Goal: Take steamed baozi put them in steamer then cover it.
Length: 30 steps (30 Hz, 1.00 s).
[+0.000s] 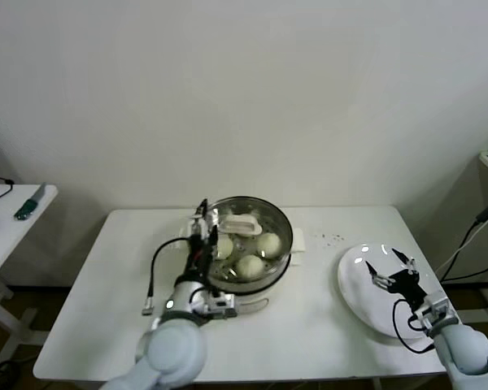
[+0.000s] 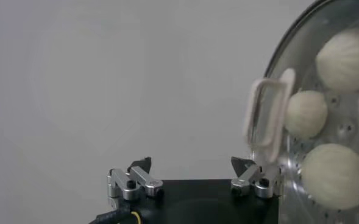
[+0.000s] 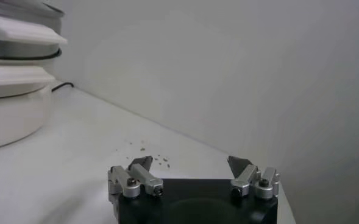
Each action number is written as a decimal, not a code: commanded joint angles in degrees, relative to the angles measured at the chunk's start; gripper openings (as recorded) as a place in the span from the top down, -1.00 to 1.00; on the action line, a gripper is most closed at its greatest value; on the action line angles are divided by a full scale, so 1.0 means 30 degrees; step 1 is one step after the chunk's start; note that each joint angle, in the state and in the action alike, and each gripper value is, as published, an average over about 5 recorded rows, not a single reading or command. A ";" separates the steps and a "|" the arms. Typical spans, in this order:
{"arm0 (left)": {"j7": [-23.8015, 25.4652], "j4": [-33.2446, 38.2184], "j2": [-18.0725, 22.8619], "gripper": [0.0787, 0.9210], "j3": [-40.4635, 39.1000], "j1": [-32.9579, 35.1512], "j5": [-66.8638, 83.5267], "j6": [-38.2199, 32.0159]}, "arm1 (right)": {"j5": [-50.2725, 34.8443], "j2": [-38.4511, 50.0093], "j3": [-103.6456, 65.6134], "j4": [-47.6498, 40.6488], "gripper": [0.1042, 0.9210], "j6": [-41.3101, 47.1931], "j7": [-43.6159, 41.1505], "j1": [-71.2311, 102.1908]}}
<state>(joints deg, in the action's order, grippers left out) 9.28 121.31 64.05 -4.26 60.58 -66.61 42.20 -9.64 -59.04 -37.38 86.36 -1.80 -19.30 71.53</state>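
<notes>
The steamer (image 1: 252, 275) stands mid-table with a clear glass lid on it. The lid's white handle (image 1: 237, 221) rises above the pot. Three steamed baozi (image 1: 249, 265) show through the glass in the head view. My left gripper (image 1: 203, 223) hangs at the pot's left side, open and empty. In the left wrist view the gripper (image 2: 191, 167) sits just beside the lid handle (image 2: 267, 112), apart from it, with baozi (image 2: 331, 173) on the perforated tray behind. My right gripper (image 1: 390, 266) hovers open over the white plate (image 1: 366, 313), holding nothing (image 3: 191, 164).
The plate lies at the table's right front. Dark crumbs (image 1: 333, 238) dot the table behind it. A small side table (image 1: 16, 219) with tools stands far left. The steamer's white base (image 3: 11, 112) shows far off in the right wrist view.
</notes>
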 commanded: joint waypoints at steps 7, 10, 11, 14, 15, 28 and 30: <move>-0.9435 0.1611 0.0897 -0.77 1.0883 0.8584 1.7874 -0.9317 | -0.0717 -0.0610 -0.0261 0.1265 -0.76 -0.0233 0.0043 0.0626; -0.9276 0.0449 0.2115 -0.77 1.2762 0.9396 2.0452 -1.1567 | -0.1008 -0.0866 -0.0313 0.1649 -0.76 -0.0376 0.0053 0.0845; -0.9186 -0.0060 0.2560 -0.77 1.3300 0.9551 2.1138 -1.2274 | -0.1107 -0.0935 -0.0325 0.1772 -0.76 -0.0411 0.0057 0.0934; -0.8782 -0.1574 0.3515 -0.77 1.4250 0.9975 2.2644 -1.4052 | -0.1245 -0.1080 -0.0358 0.2161 -0.76 -0.0552 0.0069 0.1264; -0.8599 -0.2017 0.3742 -0.77 1.4356 1.0086 2.3054 -1.4449 | -0.1255 -0.1135 -0.0376 0.2238 -0.76 -0.0608 0.0067 0.1376; -0.5531 -0.4757 0.5203 -0.77 1.4830 0.9954 2.4070 -1.6596 | -0.2874 -0.1555 -0.0357 0.2197 -0.76 -0.0887 0.0082 0.1784; -0.5523 -0.4723 0.5103 -0.77 1.4728 0.9993 2.4005 -1.6643 | -0.2906 -0.1541 -0.0347 0.2178 -0.76 -0.0923 0.0066 0.1810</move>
<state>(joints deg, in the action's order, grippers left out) -9.80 112.38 76.06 35.36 88.07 -2.81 4.65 -15.10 -63.12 -38.42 92.13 -4.24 -19.14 76.22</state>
